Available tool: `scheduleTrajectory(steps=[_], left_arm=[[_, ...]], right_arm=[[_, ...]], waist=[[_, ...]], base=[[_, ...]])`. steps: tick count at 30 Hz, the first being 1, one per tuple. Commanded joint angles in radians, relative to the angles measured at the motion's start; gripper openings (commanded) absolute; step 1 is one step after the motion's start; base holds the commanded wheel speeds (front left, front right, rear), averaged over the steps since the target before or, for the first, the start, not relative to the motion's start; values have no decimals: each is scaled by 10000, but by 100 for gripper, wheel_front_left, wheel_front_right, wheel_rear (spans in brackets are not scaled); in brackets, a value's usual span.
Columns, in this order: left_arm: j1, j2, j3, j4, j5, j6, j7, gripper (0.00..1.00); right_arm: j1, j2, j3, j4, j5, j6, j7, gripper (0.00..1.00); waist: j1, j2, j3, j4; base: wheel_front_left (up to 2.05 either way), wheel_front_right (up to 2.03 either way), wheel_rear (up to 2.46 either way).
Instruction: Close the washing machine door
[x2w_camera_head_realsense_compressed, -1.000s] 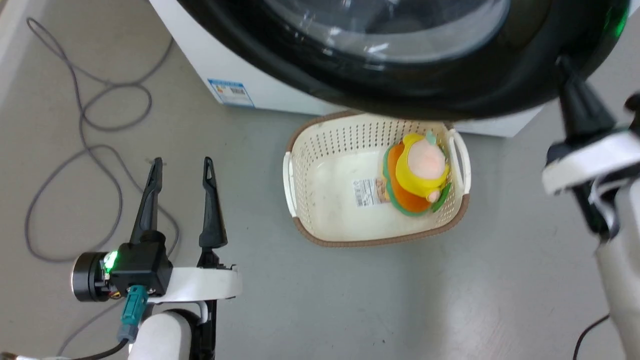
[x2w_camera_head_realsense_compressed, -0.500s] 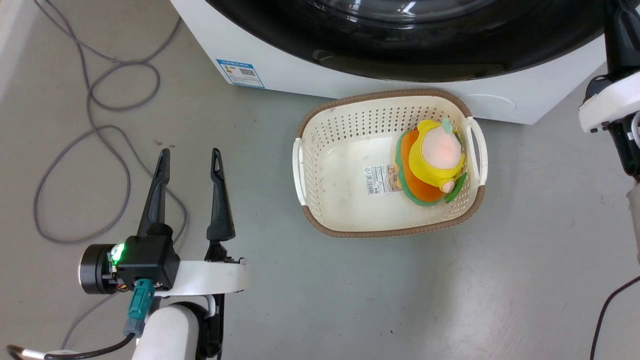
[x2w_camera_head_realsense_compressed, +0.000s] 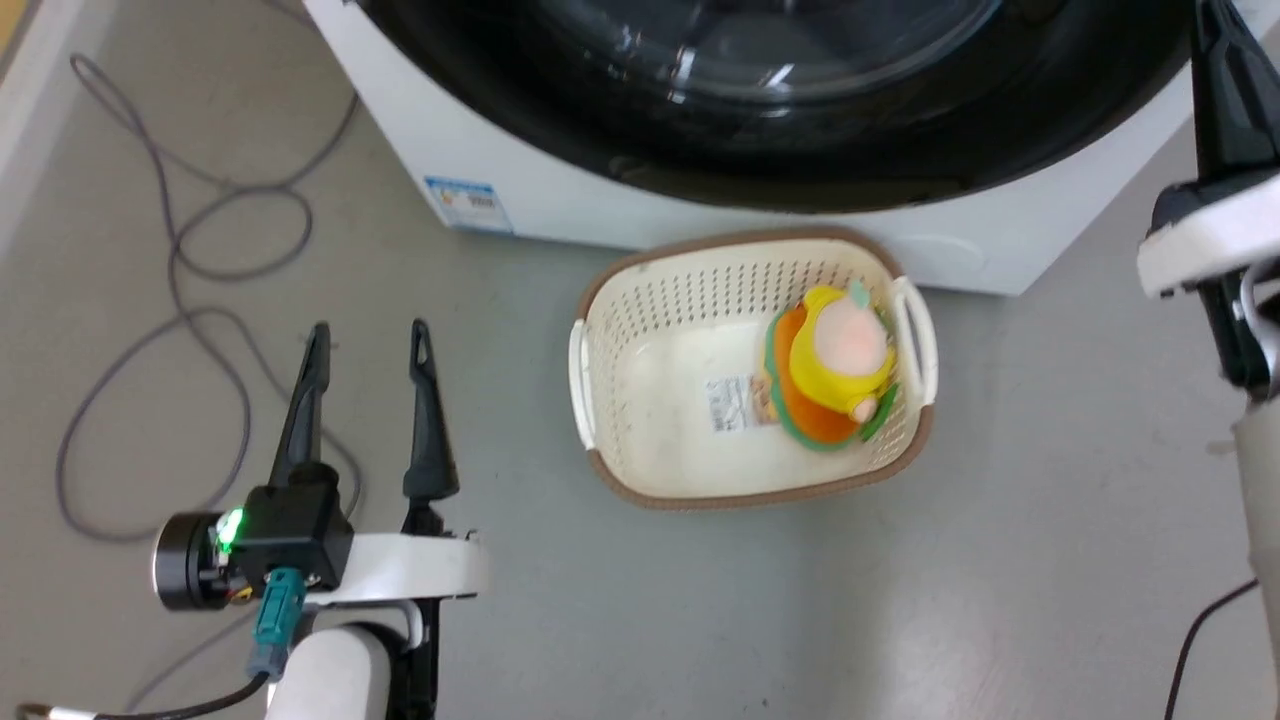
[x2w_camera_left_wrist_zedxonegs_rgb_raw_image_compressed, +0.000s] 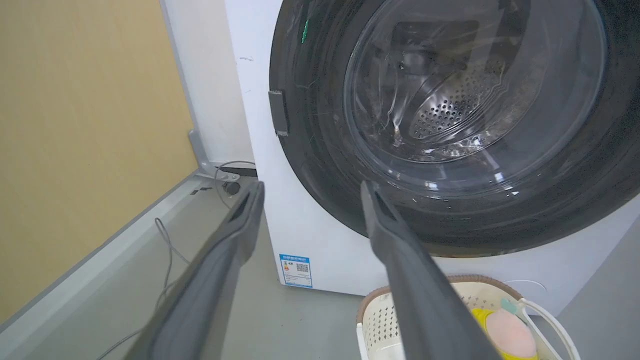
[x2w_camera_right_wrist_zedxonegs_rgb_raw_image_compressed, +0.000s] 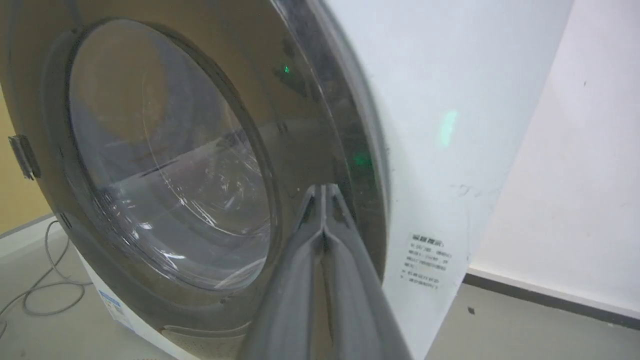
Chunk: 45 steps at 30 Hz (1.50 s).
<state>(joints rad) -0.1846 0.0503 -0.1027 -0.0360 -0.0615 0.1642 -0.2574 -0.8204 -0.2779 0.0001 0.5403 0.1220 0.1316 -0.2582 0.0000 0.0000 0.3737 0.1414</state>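
The washing machine door (x2w_camera_right_wrist_zedxonegs_rgb_raw_image_compressed: 170, 150) has swung flush onto the washing machine (x2w_camera_head_realsense_compressed: 560, 215) (probably shut, task nearly done), its rim at the tips of the pressed-together right jaws; left jaws stand apart.

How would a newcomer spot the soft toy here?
Find the big white washing machine; on the floor just before it stands a cream perforated basket. The soft toy lies inside, toward its right end in the head view. It is bright yellow, orange and green with a pale pink top, unlike the flat barcode label beside it.
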Motion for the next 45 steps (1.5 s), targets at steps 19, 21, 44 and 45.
scheduleTrajectory(steps=[19, 21, 44, 45], left_arm=[[1382, 37, 663, 532, 340, -78, -44, 100], [1509, 46, 697, 558, 354, -93, -44, 100], [2465, 84, 584, 929, 334, -454, 19, 0], [2465, 73, 572, 931, 332, -455, 20, 0]], right_arm=[[4899, 1241, 114, -4696, -443, -9, -36, 2], [5364, 1485, 36, -4749, -252, -9, -36, 100], [8477, 2224, -392, -4519, 622, 0, 14, 0], [8473, 2224, -396, -4519, 622, 0, 15, 0]], waist=[[0, 0, -2259, -1109], [0, 0, -2412, -1147], [0, 0, -3613, -1282], [0, 0, -3614, -1283]], base=[[0, 0, 0], [0, 0, 0], [0, 0, 0], [0, 0, 0]])
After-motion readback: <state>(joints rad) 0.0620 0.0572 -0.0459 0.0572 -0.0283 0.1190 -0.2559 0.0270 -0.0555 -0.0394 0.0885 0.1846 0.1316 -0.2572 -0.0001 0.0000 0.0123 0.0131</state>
